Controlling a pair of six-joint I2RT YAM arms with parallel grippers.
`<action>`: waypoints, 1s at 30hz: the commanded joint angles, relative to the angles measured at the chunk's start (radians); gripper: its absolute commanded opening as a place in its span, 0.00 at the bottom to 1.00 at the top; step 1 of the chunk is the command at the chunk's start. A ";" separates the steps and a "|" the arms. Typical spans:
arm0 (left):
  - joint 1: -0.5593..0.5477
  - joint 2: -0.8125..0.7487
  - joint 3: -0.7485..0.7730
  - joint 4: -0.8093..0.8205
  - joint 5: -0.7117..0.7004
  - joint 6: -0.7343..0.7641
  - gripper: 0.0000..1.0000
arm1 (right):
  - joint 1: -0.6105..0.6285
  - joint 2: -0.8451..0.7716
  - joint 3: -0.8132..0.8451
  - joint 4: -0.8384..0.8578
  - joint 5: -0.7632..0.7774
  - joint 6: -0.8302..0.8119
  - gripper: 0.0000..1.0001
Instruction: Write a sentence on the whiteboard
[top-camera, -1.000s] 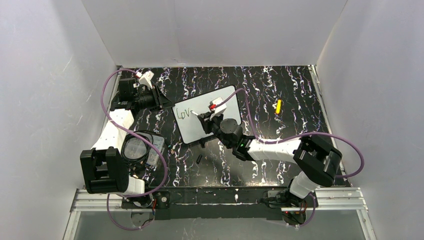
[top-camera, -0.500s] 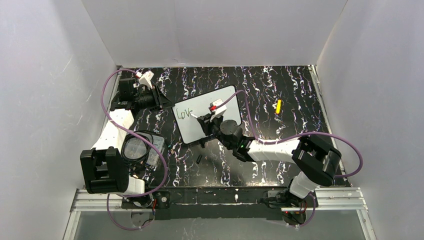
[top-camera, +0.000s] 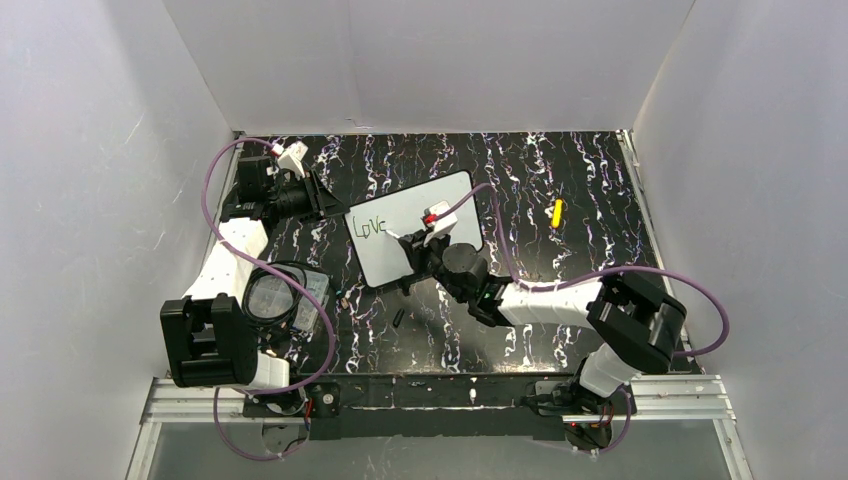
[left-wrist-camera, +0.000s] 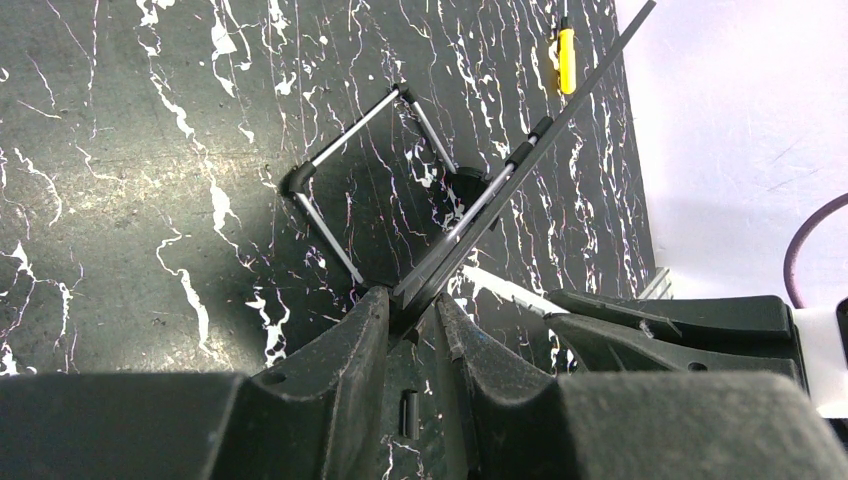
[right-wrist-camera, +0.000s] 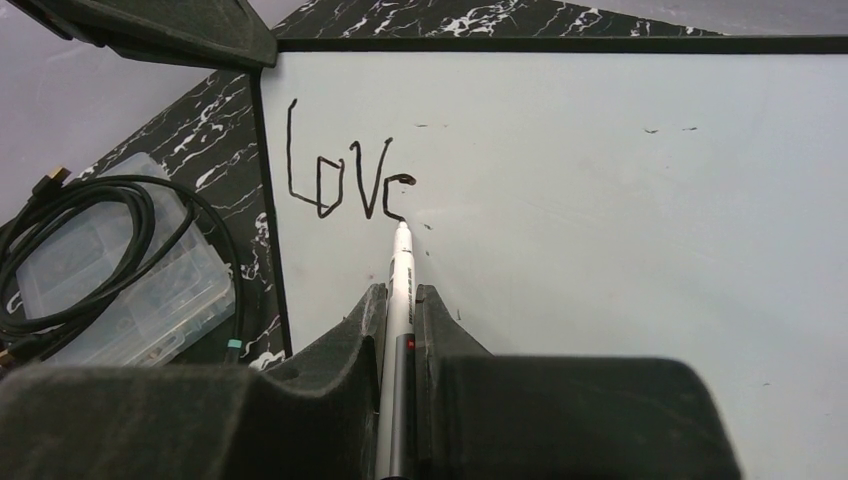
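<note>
Over the last second the right gripper (right-wrist-camera: 400, 295), pinching the pen (right-wrist-camera: 401, 262), has crept slightly right across the whiteboard (right-wrist-camera: 600, 200). The lettering (right-wrist-camera: 345, 182) now reads "LoV" plus a half-made fourth letter, with the tip at its lower curve. The left gripper (left-wrist-camera: 410, 305) stays clamped on the whiteboard's left edge, holding it tilted mid-worktop (top-camera: 560, 170). The first word is unfinished, so most of the sentence is left.

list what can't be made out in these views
- Top view: right arm covers the whiteboard's lower-right part.
- Left wrist: board edge-on, face unseen.
- Right wrist: pen rear hidden between the jaws; board's right side cut off by frame.
</note>
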 joint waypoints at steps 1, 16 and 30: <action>-0.002 -0.006 0.026 -0.014 0.052 -0.001 0.22 | -0.007 -0.041 -0.020 -0.019 0.091 -0.016 0.01; -0.002 -0.004 0.025 -0.014 0.053 -0.002 0.22 | -0.004 -0.066 0.022 0.017 -0.046 -0.038 0.01; -0.003 -0.003 0.027 -0.014 0.056 -0.004 0.22 | -0.004 0.005 0.060 0.052 -0.018 -0.057 0.01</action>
